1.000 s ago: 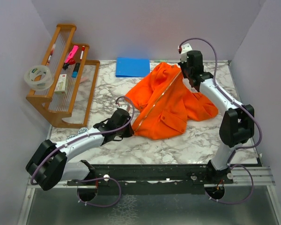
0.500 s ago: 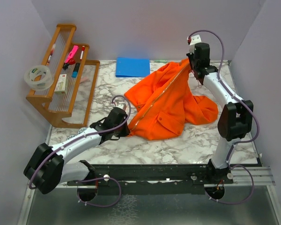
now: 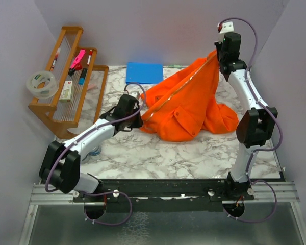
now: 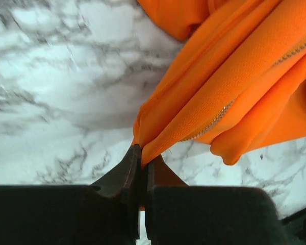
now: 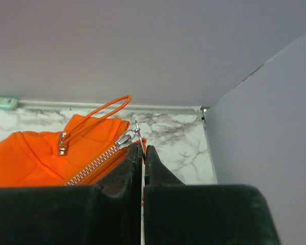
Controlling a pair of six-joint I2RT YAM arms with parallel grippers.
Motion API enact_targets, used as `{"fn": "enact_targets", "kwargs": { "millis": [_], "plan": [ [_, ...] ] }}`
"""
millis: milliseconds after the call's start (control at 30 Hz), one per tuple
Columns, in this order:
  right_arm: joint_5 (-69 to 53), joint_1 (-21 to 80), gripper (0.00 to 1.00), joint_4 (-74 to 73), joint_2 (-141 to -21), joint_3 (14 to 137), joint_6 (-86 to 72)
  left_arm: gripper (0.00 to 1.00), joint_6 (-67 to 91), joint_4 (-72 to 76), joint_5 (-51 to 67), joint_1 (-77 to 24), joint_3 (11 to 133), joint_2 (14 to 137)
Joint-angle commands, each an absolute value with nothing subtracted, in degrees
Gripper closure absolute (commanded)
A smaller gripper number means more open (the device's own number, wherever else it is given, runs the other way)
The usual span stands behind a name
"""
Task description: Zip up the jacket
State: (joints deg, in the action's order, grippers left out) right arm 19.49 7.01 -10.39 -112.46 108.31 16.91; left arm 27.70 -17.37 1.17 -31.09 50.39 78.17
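Observation:
The orange jacket (image 3: 186, 104) hangs stretched between my two grippers over the marble table. Its light zipper strip (image 3: 179, 88) runs taut from lower left to upper right. My left gripper (image 3: 138, 118) is shut on the jacket's bottom hem, seen in the left wrist view (image 4: 141, 153) with the zipper teeth (image 4: 214, 118) just beyond. My right gripper (image 3: 218, 55) is raised at the back right and shut on the zipper pull (image 5: 137, 131) at the collar end (image 5: 92, 138), next to an orange hanging loop (image 5: 99, 115).
A flat blue rectangle (image 3: 144, 73) lies at the back of the table. A wooden rack (image 3: 71, 81) with pens and a tape roll (image 3: 42, 84) stands at the left. Grey walls close in behind and on the right (image 5: 265, 112).
My right gripper has risen and moved back-right with the zipper pull, lifting the jacket's top off the table. My left gripper has moved back with the hem, pulling the zipper line taut.

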Motion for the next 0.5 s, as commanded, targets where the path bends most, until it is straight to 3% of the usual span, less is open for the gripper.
{"fn": "enact_targets", "kwargs": {
  "millis": [0, 67, 100, 233, 367, 467],
  "plan": [
    [23.69, 4.40, 0.86, -9.39, -112.97, 115.42, 15.33, 0.77, 22.77, -24.05, 5.62, -24.89, 59.23, 82.51],
    [21.83, 4.22, 0.57, -12.03, -111.85, 115.27, 13.63, 0.09, 22.92, -23.79, 5.58, -22.11, 61.45, 82.15],
    [21.06, 4.21, 0.47, -13.00, -111.14, 114.54, 12.28, 0.02, 23.08, -23.74, 5.23, -21.06, 62.24, 81.72],
    [17.95, 4.09, 0.04, -13.97, -106.70, 110.93, 6.62, 0.01, 23.65, -24.26, 4.84, -17.30, 64.06, 80.30],
    [12.43, 3.99, 0.00, -20.96, -103.47, 112.69, -4.66, 0.01, 22.75, -24.67, 6.63, -16.17, 64.67, 79.02],
    [-1.55, 4.02, 0.00, -25.37, -100.67, 110.87, -13.98, 0.01, 22.15, -23.08, 9.00, -16.16, 64.41, 76.80]
  ]
}}
